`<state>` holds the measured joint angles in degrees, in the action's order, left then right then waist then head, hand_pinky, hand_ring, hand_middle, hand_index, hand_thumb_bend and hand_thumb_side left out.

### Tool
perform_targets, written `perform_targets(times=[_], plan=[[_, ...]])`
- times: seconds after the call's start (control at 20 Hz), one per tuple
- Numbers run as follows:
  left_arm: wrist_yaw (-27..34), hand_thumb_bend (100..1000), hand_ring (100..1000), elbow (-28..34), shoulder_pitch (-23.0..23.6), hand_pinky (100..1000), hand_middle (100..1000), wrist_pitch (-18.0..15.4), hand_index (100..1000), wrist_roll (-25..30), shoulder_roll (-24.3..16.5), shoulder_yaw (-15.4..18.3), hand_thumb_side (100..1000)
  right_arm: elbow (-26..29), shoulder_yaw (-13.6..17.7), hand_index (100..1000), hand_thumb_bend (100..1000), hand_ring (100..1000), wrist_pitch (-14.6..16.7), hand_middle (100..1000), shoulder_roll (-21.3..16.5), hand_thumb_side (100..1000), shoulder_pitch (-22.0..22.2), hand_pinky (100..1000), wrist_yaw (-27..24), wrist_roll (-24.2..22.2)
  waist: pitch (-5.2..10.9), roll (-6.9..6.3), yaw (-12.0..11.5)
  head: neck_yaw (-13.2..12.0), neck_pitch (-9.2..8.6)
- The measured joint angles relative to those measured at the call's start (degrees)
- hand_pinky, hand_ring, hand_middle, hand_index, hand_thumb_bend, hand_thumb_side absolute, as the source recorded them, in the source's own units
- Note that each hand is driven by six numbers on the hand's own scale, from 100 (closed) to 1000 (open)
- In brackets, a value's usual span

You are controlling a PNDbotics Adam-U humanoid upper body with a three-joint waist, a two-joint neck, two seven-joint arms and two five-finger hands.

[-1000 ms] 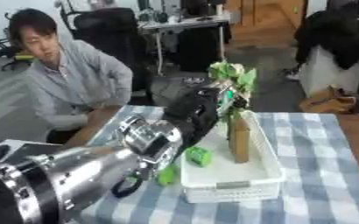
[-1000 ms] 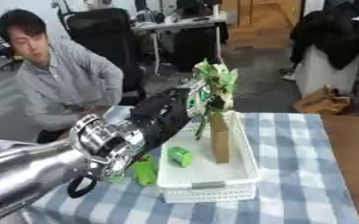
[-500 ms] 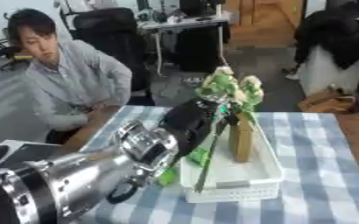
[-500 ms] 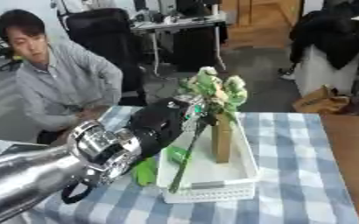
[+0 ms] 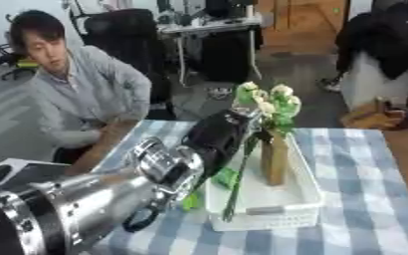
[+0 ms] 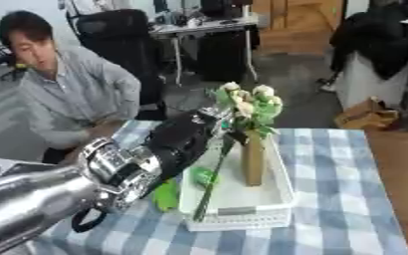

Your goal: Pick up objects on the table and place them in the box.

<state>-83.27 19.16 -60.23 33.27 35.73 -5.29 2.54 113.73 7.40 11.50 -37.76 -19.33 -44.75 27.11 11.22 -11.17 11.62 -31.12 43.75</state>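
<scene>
flowers: a bunch of pale flowers (image 5: pixel 266 102) on a long green stem, held over the white box (image 5: pixel 268 209) on the checked surface (image 5: pixel 364 199)
left robot hand: the left robot hand (image 5: pixel 229 130) is clenched round the stem just below the blooms
handling: likely light and floppy, blooms fragile; best held at the stem
box contents: a brown upright block (image 5: pixel 274 158)
right robot hand: unseen
</scene>
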Motion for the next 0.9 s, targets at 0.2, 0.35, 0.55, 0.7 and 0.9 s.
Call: perform_targets(times=[0.2, 0.35, 0.55, 0.7, 0.9], plan=[[-0.01, 394, 1000, 0.45, -0.05, 1000, 1000, 0.52, 1000, -0.52, -0.01, 0.16, 999, 0.00, 0.00, 659, 100, 747, 0.03, 645, 0.00, 256, 0.06, 781, 0.00, -0.04, 0.00, 0.00, -0.04, -0.10, 0.00], [0.06, 395, 1000, 0.96, -1.14, 1000, 1000, 0.72, 1000, -0.72, -0.39, 0.30, 993, 0.00, 0.00, 659, 100, 747, 0.07, 645, 0.00, 257, 0.23, 781, 0.00, -0.10, 0.00, 0.00, -0.09, -0.07, 0.00], [0.52, 399, 1000, 1.58, -3.43, 1000, 1000, -0.17, 1000, 0.17, -2.21, 0.14, 977, 0.00, 0.00, 659, 100, 747, 0.14, 645, 0.00, 257, 0.26, 781, 0.00, -0.16, 0.00, 0.00, -0.30, 0.10, 0.00], [0.76, 381, 1000, 2.23, -4.55, 1000, 1000, -1.54, 1000, 1.46, -3.86, -0.09, 972, 0.00, 0.00, 659, 100, 747, 0.18, 645, 0.00, 257, 0.30, 781, 0.00, -0.18, 0.00, 0.00, -0.31, 0.29, 0.00], [1.59, 370, 1000, 3.92, -5.66, 1000, 1000, -4.60, 1000, 3.07, -5.97, -0.97, 955, 0.00, 0.00, 659, 100, 747, 0.21, 645, 0.00, 257, 0.57, 781, 0.01, -0.15, 0.00, 0.00, -0.31, 0.77, 0.00]])
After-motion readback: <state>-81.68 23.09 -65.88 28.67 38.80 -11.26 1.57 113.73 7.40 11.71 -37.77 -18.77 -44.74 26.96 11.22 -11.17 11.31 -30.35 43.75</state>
